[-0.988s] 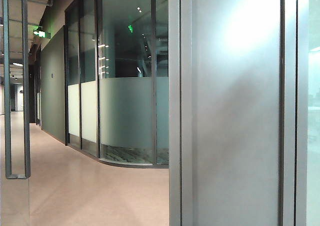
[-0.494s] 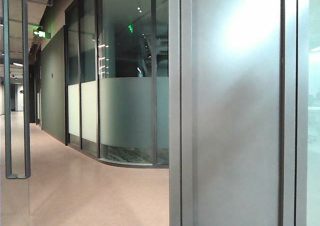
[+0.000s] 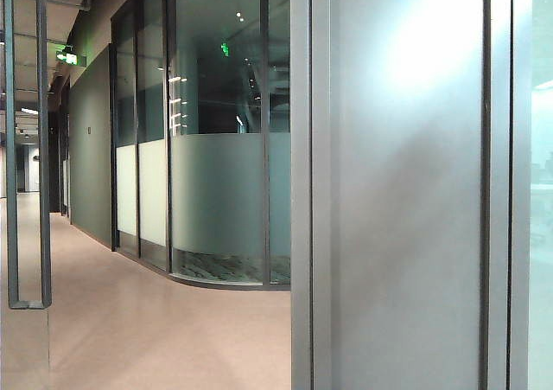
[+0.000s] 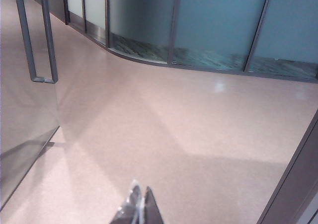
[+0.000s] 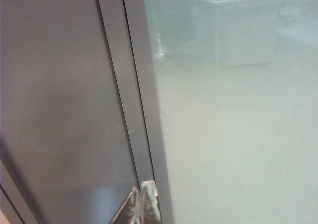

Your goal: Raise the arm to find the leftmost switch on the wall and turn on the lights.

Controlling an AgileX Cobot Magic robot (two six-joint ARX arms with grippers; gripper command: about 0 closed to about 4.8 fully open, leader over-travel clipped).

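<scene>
No switch shows in any view. My left gripper (image 4: 140,190) is shut with nothing in it, its two tips together, hanging over the pale pink corridor floor (image 4: 189,124). My right gripper (image 5: 144,188) is also shut and holds nothing. Its tips are close against the dark metal frame (image 5: 131,85) between a grey wall panel (image 5: 54,100) and frosted glass (image 5: 238,129). Neither gripper appears in the exterior view, where the same grey wall panel (image 3: 406,191) fills the right half.
A glass door with a long metal handle (image 3: 26,148) stands open at the left; the handle (image 4: 37,40) also shows in the left wrist view. A curved glass partition (image 3: 216,191) lines the corridor. The far green wall (image 3: 91,174) carries a small dark plate, too small to identify.
The scene in the exterior view has slid a few pixels to the left. Nothing else differs.
</scene>
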